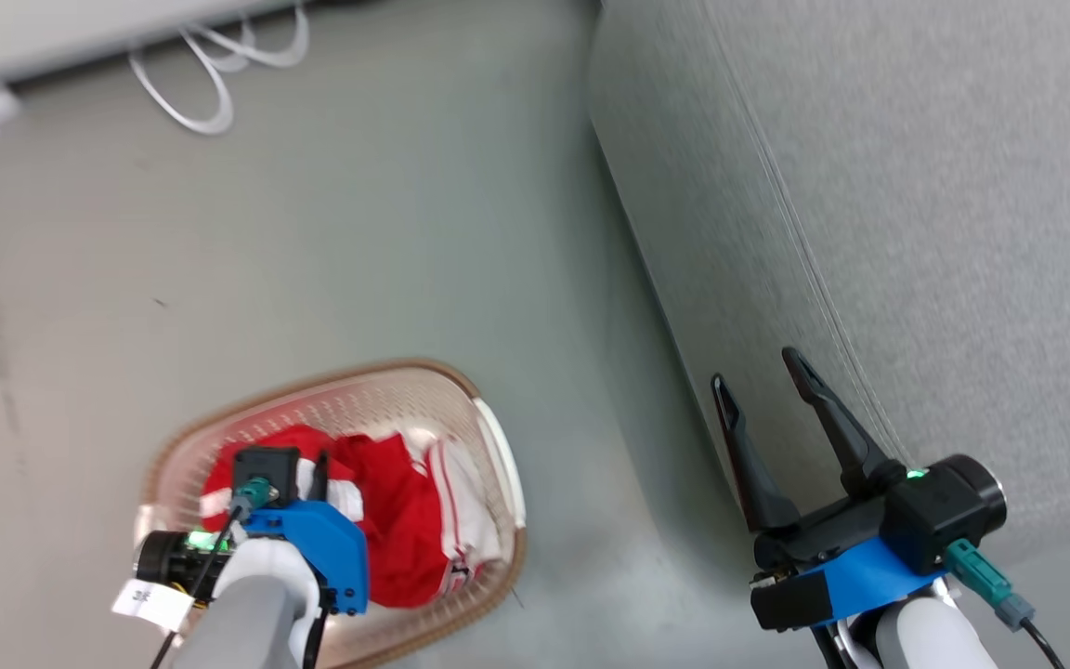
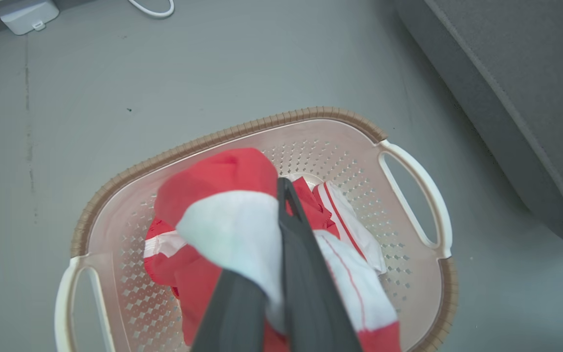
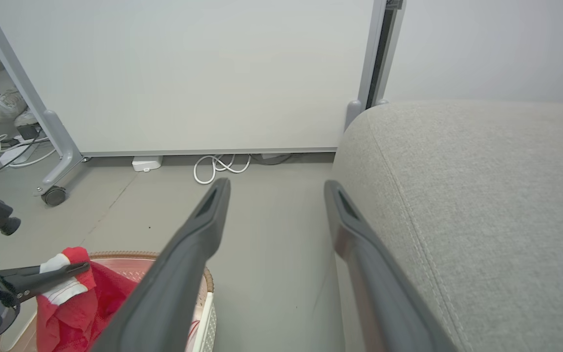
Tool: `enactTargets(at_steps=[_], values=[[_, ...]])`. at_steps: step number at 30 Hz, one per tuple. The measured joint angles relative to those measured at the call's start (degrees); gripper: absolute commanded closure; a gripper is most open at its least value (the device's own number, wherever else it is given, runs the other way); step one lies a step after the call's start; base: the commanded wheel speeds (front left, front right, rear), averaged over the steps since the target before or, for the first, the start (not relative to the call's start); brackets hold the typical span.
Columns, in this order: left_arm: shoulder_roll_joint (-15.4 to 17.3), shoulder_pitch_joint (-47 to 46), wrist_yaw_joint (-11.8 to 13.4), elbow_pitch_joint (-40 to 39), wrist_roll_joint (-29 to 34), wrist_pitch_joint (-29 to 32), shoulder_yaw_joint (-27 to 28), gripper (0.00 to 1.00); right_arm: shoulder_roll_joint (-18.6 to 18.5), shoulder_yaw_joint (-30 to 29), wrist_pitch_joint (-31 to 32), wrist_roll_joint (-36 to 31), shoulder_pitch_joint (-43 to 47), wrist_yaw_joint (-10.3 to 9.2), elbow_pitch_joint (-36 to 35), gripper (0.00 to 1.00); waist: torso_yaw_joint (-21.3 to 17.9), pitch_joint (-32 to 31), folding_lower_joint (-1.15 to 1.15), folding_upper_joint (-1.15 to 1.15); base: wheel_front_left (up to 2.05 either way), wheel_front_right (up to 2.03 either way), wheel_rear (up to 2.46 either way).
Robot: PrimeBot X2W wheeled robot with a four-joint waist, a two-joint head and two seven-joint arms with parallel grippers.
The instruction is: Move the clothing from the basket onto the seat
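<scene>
Red clothing (image 2: 218, 171) clamped in left jaws, half hiding basket (image 2: 242, 128), right jaws apart

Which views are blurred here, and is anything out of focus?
Head view: motion-smeared, with streaks along the sofa and a soft basket rim. Left wrist view: floor crisp, clothing and the dark fingers near the lens soft. Right wrist view: sofa and floor sharp.

Head overhead, wrists close, basket (image 1: 358, 404) shared

Gripping left, gaping right
Pinching clothing (image 2: 223, 176) tight in left gripper (image 2: 281, 188); holding right gripper (image 1: 755, 369) splayed wide.
</scene>
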Motion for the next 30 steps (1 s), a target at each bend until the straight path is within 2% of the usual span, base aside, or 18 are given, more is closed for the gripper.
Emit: enactTargets(at_steps=[9, 16, 20, 30], values=[[-1.92, 1.45, -2.69, -2.65, 0.27, -0.64, -3.88, 1.0, 0.01, -1.02, 0.0, 0.01, 4.02, 0.0, 2.53, 0.0, 5.31, -11.72, 0.0, 0.0, 0.0, 0.0, 0.0], [-2.12, 1.82, -3.99, -10.71, -2.44, -0.63, -10.76, 1.0, -0.03, -2.91, 0.0, -0.49, 7.26, 0.0, 4.16, 0.0, 9.93, -18.71, 0.0, 0.0, 0.0, 0.0, 0.0], [-2.13, 1.73, -3.38, -15.8, -5.17, 0.45, -15.14, 1.0, -0.02, -3.2, 0.0, -0.49, 8.06, 0.0, 4.43, 0.0, 11.95, -21.5, 0.0, 0.0, 0.0, 0.0, 0.0], [-2.19, -2.43, 0.37, -28.22, -11.45, 2.98, -25.51, 1.0, -0.02, -3.34, 0.0, -0.43, 9.56, 0.0, 4.33, 0.0, 14.12, -24.54, 0.01, 0.0, 0.0, 0.0, 0.0]])
